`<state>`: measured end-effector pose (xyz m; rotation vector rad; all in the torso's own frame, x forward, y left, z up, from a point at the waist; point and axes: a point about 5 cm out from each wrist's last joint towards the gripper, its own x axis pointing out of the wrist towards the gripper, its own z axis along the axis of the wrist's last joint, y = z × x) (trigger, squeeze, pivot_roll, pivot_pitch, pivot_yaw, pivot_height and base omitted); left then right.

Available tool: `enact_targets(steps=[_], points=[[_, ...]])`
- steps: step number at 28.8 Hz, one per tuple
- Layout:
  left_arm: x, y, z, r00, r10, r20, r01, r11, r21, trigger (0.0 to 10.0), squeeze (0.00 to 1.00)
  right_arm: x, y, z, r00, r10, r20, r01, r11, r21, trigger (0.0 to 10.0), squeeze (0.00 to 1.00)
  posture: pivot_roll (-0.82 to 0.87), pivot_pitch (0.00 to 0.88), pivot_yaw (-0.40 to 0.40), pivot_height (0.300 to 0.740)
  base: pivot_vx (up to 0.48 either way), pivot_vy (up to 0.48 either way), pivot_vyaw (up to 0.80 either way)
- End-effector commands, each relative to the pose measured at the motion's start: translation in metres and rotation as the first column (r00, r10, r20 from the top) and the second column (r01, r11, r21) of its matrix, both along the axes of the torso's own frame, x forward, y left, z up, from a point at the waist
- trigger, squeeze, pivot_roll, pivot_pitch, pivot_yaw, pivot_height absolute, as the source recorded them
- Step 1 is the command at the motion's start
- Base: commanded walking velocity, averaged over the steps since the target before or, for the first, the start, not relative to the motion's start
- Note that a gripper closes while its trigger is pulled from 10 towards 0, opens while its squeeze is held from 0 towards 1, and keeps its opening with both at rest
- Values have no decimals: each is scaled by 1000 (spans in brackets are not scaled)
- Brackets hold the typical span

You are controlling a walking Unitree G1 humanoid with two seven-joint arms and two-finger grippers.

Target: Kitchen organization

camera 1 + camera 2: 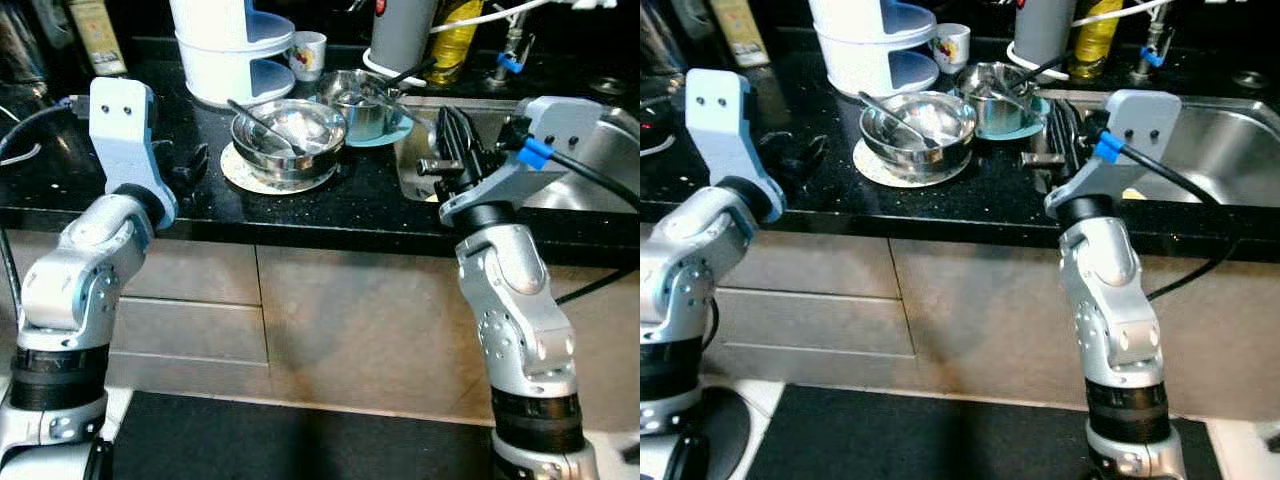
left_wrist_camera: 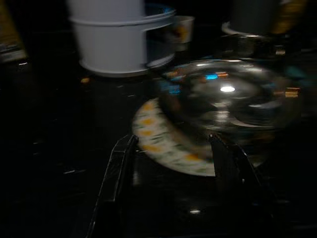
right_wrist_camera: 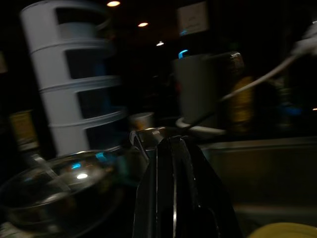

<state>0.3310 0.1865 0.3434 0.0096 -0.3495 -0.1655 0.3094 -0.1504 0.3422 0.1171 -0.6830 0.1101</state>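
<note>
Black countertop (image 1: 330,205) ahead of me. Steel bowl (image 1: 290,135) with spoon sits on patterned plate (image 1: 250,175), beside sink (image 1: 1200,150). My left gripper (image 2: 173,163) spread wide facing bowl; right gripper (image 1: 455,135) fingers pressed together by sink edge.

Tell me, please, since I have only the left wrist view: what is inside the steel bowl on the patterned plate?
Observer: A spoon lies in the steel bowl, its handle leaning over the rim toward the white tiered container.
Operator: Thank you. Where is the right gripper?
Observer: The right gripper is over the counter edge beside the sink, fingers shut.
Operator: Is anything behind the bowl?
Observer: Yes, a smaller steel bowl sits on a light blue plate.
</note>
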Motion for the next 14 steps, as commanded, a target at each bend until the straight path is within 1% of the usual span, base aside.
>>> enact_targets(steps=[1, 5, 8, 9, 10, 11, 13, 14], points=[[0, 0, -1, 1000, -2, 4, 2, 1000, 10, 10000, 0, -4, 0, 2, 1000, -1, 16, 1, 1000, 1, 10000, 0, 7, 246, 24, 740, 0, 0, 0], [-1, 0, -2, 1000, -1, 7, 1, 1000, 9, 10000, 0, -4, 1, 1, 1000, 5, 12, -5, 1000, 2, 10000, 0, 7, 244, 24, 740, 0, 0, 0], [-2, 0, 0, 1000, -9, 24, 9, 1000, -8, 10000, 0, -5, 2, 0, 1000, 15, 9, -15, 1000, 2, 10000, 0, 9, 243, 22, 740, 0, 0, 0], [-5, 1, 6, 997, -7, 82, 9, 1000, -26, 10000, 0, -5, 3, 0, 1000, 17, 8, -17, 1000, 3, 10000, 0, 9, 243, 22, 740, 0, 0, 0], [-5, 1, 6, 997, -7, 82, 9, 1000, -26, 10000, 0, -5, 3, 0, 1000, 17, 8, -17, 1000, 3, 10000, 0, 9, 243, 22, 740, 0, 0, 0], [-8, 2, 12, 992, -17, 127, 24, 998, -59, 10000, 0, -4, 3, 0, 1000, 22, 6, -22, 1000, 8, 10000, 0, 9, 243, 22, 740, 0, 0, 0], [-10, 3, 18, 984, -28, 174, 41, 997, -70, 10000, 0, -3, 3, 0, 1000, 29, 4, -29, 999, 18, 10000, 0, 9, 243, 22, 740, 0, 0, 0], [-14, 2, 22, 977, -62, 205, 81, 993, -86, 10000, 0, -3, 1, 0, 999, 36, 2, -36, 999, 39, 10000, 0, 13, 237, 20, 740, 0, 0, 0]])
